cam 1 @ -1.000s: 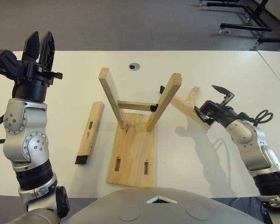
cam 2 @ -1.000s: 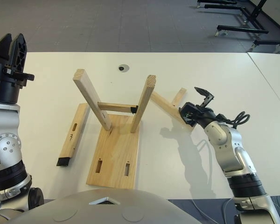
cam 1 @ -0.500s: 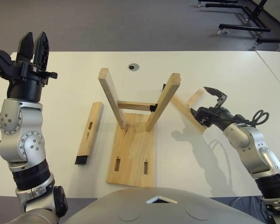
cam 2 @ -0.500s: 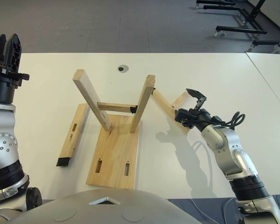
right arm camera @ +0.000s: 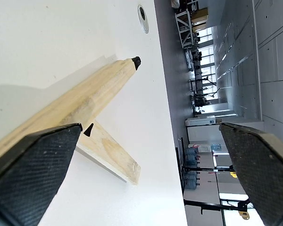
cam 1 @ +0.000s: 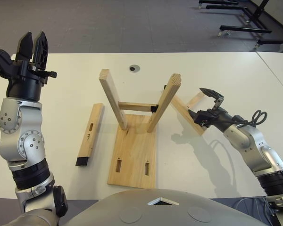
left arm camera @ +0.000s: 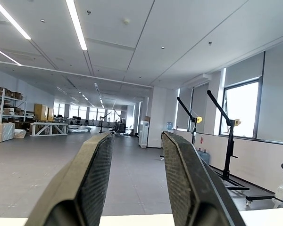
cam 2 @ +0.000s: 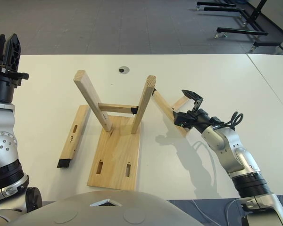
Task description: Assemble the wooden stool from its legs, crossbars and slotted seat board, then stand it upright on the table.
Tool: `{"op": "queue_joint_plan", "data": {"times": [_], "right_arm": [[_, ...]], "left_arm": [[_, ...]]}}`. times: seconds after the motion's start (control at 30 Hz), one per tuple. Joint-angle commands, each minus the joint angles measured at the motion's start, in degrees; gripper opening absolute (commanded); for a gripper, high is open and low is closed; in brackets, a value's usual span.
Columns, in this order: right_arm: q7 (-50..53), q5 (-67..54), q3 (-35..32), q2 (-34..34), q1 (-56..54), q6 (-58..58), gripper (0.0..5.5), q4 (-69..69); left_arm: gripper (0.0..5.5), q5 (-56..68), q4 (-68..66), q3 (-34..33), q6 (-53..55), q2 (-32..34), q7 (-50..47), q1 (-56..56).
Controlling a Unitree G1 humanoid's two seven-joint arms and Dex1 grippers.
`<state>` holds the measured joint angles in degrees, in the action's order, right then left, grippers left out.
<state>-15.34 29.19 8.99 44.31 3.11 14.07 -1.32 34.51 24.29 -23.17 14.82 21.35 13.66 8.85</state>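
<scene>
**Right tool gapes over a loose leg beside the half-built stool**

Right of centre, the right tool (cam 1: 199, 102) has its jaws wide apart. One finger (right arm camera: 33, 160) sits low by the near end of a loose leg (cam 1: 184, 108) lying on the table (cam 1: 226, 70), and the other is lifted well above it. I cannot tell whether the low finger touches the wood. A short crossbar (cam 1: 195, 100) juts from that leg's far side.

Left of it, the seat board (cam 1: 134, 155) lies flat at centre. Two upright legs (cam 1: 113, 99) are planted at its far end, splaying apart upward and joined by a second crossbar (cam 1: 137, 107). A slotted leg (cam 1: 90, 134) lies flat just left of the board.

At upper left, the left tool (cam 1: 34, 36) is raised above the table, pointing up, its fingers a little parted.
</scene>
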Motion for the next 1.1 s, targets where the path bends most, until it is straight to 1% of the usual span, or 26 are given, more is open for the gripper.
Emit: {"op": "queue_joint_plan", "data": {"times": [0.03, 0.17, 0.37, 0.47, 0.57, 0.6, 0.63, 0.7, 0.8, 0.87, 0.93, 0.97, 1.03, 1.1], "right_arm": [[-7.5, 0.3, 8.0, -0.7, 3.7, 3.0, 5.39, 8.5], [-7.4, 2.3, 10.5, 0.9, 2.8, 7.7, 5.39, 11.0], [-12.6, 3.8, 16.3, -0.2, 4.1, 4.3, 5.39, 6.0], [-16.5, 1.7, 19.3, -0.6, 3.0, 3.6, 5.39, 5.0], [-21.0, 3.3, 23.1, 0.5, 0.9, 4.9, 5.39, 5.3], [-20.7, 3.7, 23.3, 0.1, 0.2, 4.4, 5.39, 5.6], [-19.1, 2.6, 22.0, 0.1, -1.1, 5.0, 5.39, 7.2], [-14.1, -1.9, 16.8, 0.0, -3.7, 6.0, 5.39, 11.5], [-12.7, -17.4, 8.0, -1.0, -1.2, 4.1, 5.39, 5.9], [-15.1, -32.7, 2.3, -2.7, 1.5, -1.5, 5.39, -1.9], [-17.7, -48.1, -2.5, -3.4, 4.4, -12.1, 5.39, -9.9], [-18.7, -53.9, -4.3, -3.0, 6.4, -16.3, 5.39, -13.2], [-20.2, -61.4, -7.4, -2.0, 10.3, -21.9, 5.39, -18.9], [-19.4, -63.2, -10.0, -2.2, 11.4, -24.4, 5.39, -22.3]], "left_arm": [[1.81, -0.3, -0.5, 0.4, 0.4, 1.1, 0.7, 1.1], [1.81, -0.2, -1.3, 0.1, 0.4, 1.3, 1.0, 1.3], [1.81, -0.2, -2.5, 0.2, 1.0, 1.8, 1.6, 1.8], [1.81, -0.2, -3.2, 0.2, 1.1, 2.1, 2.0, 2.4], [1.81, -0.3, -4.1, 0.4, 1.1, 2.4, 2.4, 3.1], [1.81, -0.4, -4.5, 0.6, 1.1, 2.4, 2.7, 3.4], [1.81, -0.5, -4.7, 0.7, 1.1, 2.5, 2.8, 3.7], [1.81, -0.4, -4.7, 0.4, 1.0, 2.7, 2.9, 3.8], [1.81, -0.2, -3.7, -0.6, 0.8, 2.8, 2.5, 2.6], [1.81, -0.2, -2.7, -1.2, 0.7, 2.6, 2.1, 1.2], [1.81, 0.0, -1.5, -1.8, 0.7, 2.4, 1.6, -0.1], [1.81, 0.0, -0.8, -2.0, 0.7, 2.2, 1.3, -0.8], [1.81, 0.1, 0.2, -2.3, 0.7, 1.8, 0.7, -2.0], [1.81, 0.2, 1.2, -2.4, 0.5, 1.1, 0.3, -3.4]]}}
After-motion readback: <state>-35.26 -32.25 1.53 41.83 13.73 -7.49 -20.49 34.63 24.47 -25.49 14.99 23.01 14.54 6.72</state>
